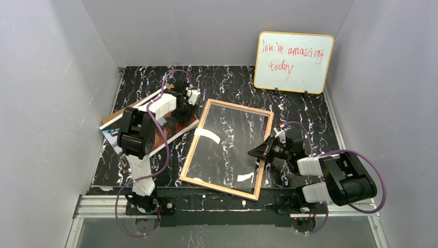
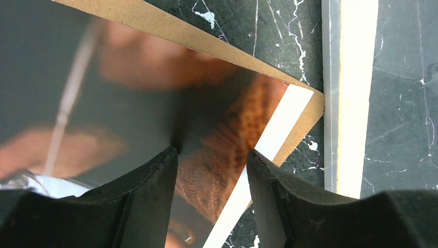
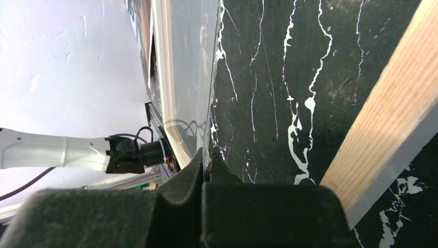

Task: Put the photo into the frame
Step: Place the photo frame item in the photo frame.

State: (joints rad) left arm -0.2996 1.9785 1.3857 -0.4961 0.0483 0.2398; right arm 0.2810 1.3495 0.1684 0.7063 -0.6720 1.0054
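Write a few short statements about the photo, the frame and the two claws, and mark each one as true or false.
1. The photo lies on a brown board. True.
2. The left claw is shut on the photo. False: its fingers stand apart over the photo.
3. The right claw is shut on the edge of the clear pane. True.
4. The photo is already inside the frame. False: it lies on the board, to the left of the frame.
5. The whiteboard lies flat between the arms. False: it stands at the back right.
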